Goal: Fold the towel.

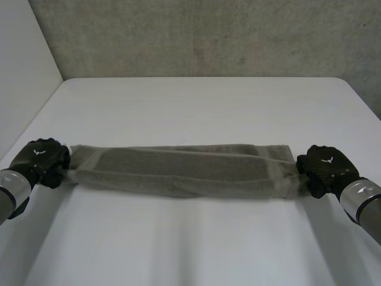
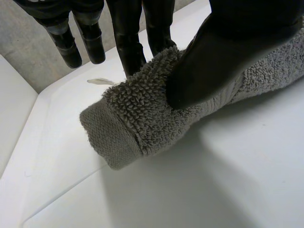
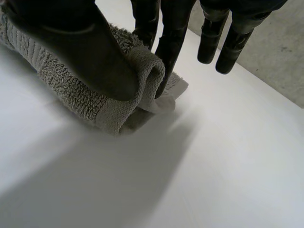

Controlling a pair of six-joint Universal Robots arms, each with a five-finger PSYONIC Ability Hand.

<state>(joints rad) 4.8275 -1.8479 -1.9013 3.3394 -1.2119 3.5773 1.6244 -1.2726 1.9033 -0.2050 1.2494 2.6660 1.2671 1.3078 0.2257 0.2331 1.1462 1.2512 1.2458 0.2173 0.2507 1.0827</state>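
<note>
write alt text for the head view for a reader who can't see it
A grey towel, folded into a long narrow strip, lies stretched across a white table, with the left robot hand gripping one short end and the right robot hand gripping the other. A grey concrete wall rises behind the table.

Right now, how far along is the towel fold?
Done: the towel lies as a long, layered strip across the table. In hand: the left hand pinches one short end and the right hand the other, thumbs on the near side. Left, probably: bringing the ends together to shorten the strip.
</note>
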